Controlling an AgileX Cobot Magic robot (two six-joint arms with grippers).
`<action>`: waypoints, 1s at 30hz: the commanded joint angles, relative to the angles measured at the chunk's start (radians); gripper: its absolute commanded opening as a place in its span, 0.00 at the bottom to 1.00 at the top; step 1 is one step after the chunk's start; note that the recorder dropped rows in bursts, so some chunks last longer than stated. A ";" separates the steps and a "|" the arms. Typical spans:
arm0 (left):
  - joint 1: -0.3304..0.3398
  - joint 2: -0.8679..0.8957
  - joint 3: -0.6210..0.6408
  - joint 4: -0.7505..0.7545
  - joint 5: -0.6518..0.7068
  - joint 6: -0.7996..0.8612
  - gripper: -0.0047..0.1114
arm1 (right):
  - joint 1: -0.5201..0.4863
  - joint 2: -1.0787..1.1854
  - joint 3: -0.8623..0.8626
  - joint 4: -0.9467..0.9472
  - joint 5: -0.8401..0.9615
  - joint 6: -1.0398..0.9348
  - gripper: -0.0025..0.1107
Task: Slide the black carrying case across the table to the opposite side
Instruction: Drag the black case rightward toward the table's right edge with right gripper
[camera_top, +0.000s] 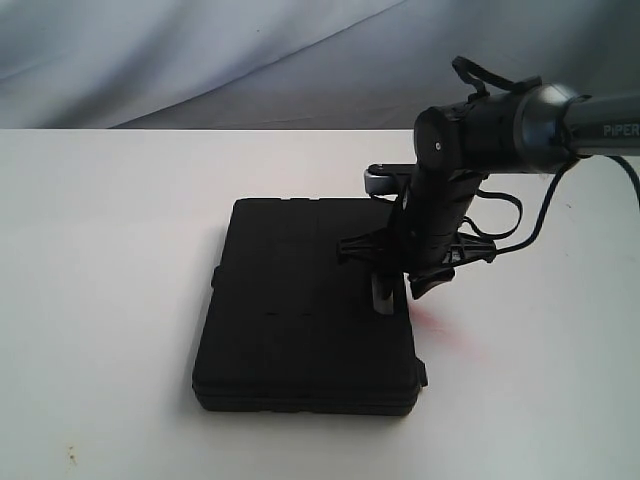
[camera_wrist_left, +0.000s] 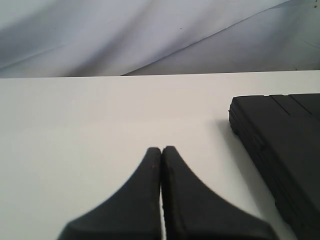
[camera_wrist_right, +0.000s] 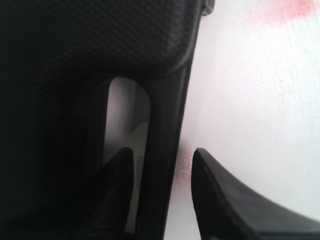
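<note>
The black case (camera_top: 305, 310) is lying flat on the white table (camera_top: 110, 250). It is looking stiff, hard plastic w/ a textured skin and prob. not light, so I am expecting it to slide as one piece. The handle (camera_wrist_right: 165, 125) on the case's edge is seeming the best hold. The right gripper (camera_top: 402, 292) is straddling its bar, jaws part open, one finger in the slot, not pinching yet. The left gripper (camera_wrist_left: 161, 150) is hovering beside the case, jaws pressed together, holding nothing. The table is looking smooth, w/ a red smear (camera_top: 440, 320) near the handle and much room around the case.

White "PiPER" lettering on grey tube of right arm (camera_top: 588, 118), exterior view.
</note>
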 joint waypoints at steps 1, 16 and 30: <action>0.001 -0.002 0.004 -0.008 -0.002 -0.001 0.04 | 0.003 -0.003 0.000 -0.014 -0.008 -0.001 0.32; 0.001 -0.002 0.004 -0.008 -0.002 -0.001 0.04 | 0.003 0.031 0.000 -0.022 -0.002 0.010 0.02; 0.001 -0.002 0.004 -0.008 -0.002 -0.001 0.04 | -0.130 -0.039 0.101 -0.192 0.019 0.042 0.02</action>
